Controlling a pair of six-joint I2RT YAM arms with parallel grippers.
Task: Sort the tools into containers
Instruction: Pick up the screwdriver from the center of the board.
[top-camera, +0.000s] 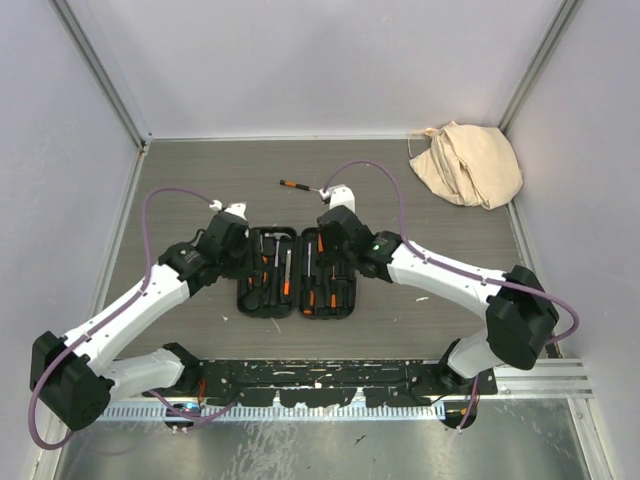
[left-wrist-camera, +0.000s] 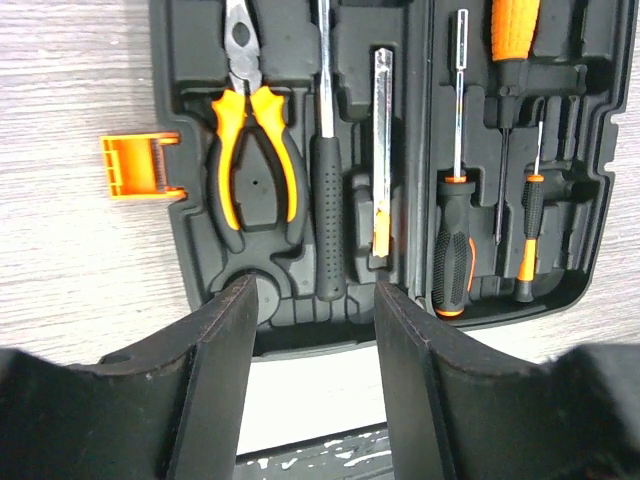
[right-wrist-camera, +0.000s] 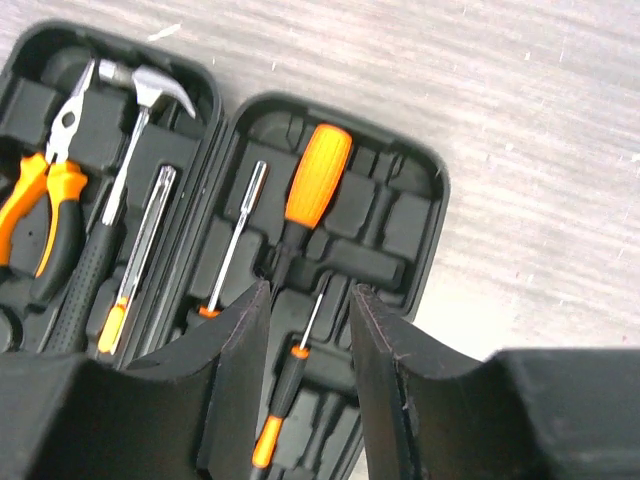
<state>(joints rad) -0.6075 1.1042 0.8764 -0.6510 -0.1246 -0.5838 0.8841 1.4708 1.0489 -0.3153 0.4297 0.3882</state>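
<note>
We saw the left gripper and right gripper open and empty above the open tool case mid-way across the bench, and judged a low reach for the loose screwdriver lying beyond it could shove the case or dislodge what was already seated.

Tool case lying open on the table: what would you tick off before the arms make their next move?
1. Tool case open and lying flat: ok.
2. Left fingers apart, nothing between them: ok.
3. Right fingers apart, nothing between them: ok.
4. Every tool in the case: not ok. A loose tool with an orange and black handle lies on the table beyond the case.
5. Pliers seated in their slot: ok.
6. Which free slot fits the loose tool: cannot tell.
</note>
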